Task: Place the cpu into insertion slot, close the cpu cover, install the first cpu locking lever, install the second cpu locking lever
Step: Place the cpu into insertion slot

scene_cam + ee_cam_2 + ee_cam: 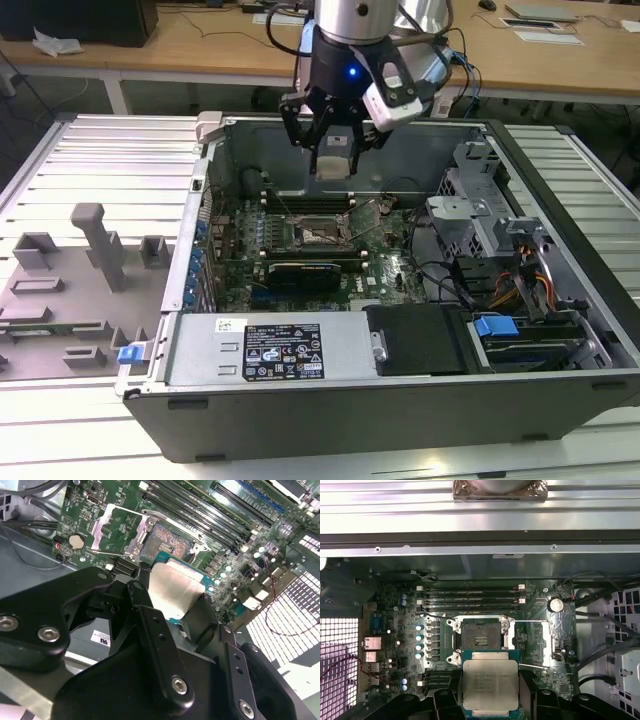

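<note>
My gripper (pixel 333 148) hangs above the open computer case, shut on the cpu (pixel 333 160). The cpu (pixel 490 684) is a flat square chip with a dull silver top, held level by its edges between the black fingers (pixel 445 702). It also shows in the second wrist view as a silver square (pixel 172 592) between the fingers (pixel 142 602). Below it on the motherboard lies the insertion slot (pixel 481 640) (pixel 170 539) (pixel 322 233), bare, with its pin field exposed. The cpu cover (pixel 532 642) (pixel 112 530) is swung open beside the slot. Two thin wire levers (pixel 532 666) stand released.
Long memory slots (pixel 470 594) run beside the socket. A black expansion card (pixel 305 270) lies nearer the front, with a power supply (pixel 270 350) and drive cage (pixel 470 215) around it. Case walls (pixel 215 150) ring the board. A grey fixture tray (pixel 80 270) lies at the exterior view's left.
</note>
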Motion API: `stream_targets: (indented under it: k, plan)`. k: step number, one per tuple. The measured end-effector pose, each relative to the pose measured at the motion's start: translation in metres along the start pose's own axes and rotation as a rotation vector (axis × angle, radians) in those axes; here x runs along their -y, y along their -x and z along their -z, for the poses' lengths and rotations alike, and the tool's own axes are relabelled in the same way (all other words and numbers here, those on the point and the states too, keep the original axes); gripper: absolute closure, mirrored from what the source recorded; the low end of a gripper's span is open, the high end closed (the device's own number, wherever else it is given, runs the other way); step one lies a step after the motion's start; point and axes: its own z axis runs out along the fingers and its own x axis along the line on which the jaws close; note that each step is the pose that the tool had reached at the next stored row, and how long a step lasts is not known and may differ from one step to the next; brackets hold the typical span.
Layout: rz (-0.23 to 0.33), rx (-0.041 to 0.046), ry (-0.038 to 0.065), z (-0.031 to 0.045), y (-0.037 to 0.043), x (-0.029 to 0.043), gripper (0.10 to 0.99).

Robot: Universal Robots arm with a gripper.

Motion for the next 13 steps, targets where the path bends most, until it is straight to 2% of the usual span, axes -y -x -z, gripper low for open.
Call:
stream_targets:
  k: [13]
  plan:
    - [0.0,0.0,-0.002,-0.0297,-0.0008,-0.0004,0.549]
